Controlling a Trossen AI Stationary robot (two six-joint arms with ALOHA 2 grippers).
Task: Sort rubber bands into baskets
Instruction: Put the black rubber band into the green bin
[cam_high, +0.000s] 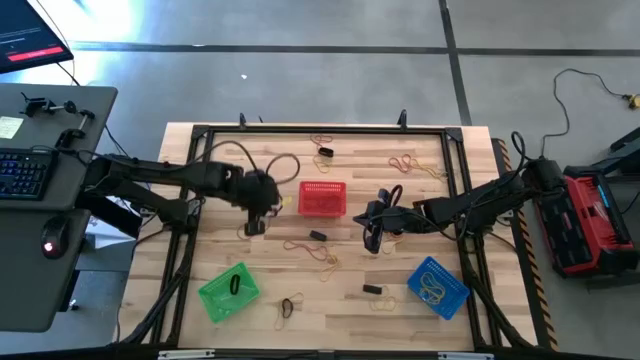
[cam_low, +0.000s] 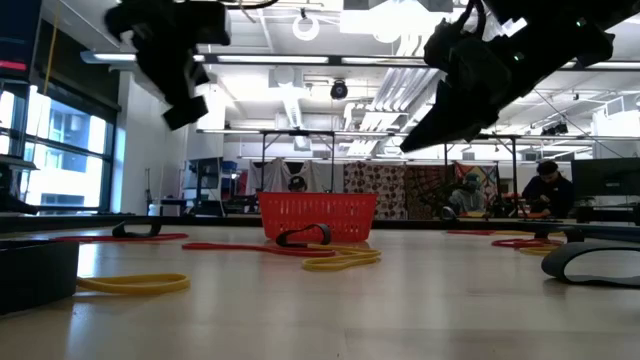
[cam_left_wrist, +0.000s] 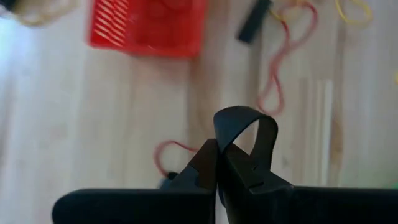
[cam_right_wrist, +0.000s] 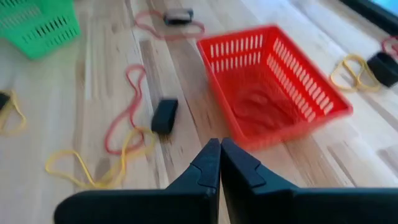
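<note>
desk (cam_high: 300, 300): pale wood planks, smooth, faint sheen
red basket (cam_right_wrist: 273, 87): glossy plastic lattice
green basket (cam_high: 229, 291): plastic mesh
blue basket (cam_high: 437, 286): plastic mesh
black band (cam_left_wrist: 245, 134): flat rubber, matt, pinched in left hand (cam_left_wrist: 219, 171)
right hand (cam_right_wrist: 220, 163): dark matt plastic

The high view looks straight down on the whole pale wooden table (cam_high: 330, 290). The low view sits at tabletop level, facing across it into the room. Each wrist view looks down close over the boards. All four share the red square plastic mesh basket (cam_high: 322, 198) (cam_low: 317, 215) (cam_left_wrist: 149, 25) (cam_right_wrist: 273, 84).
</note>
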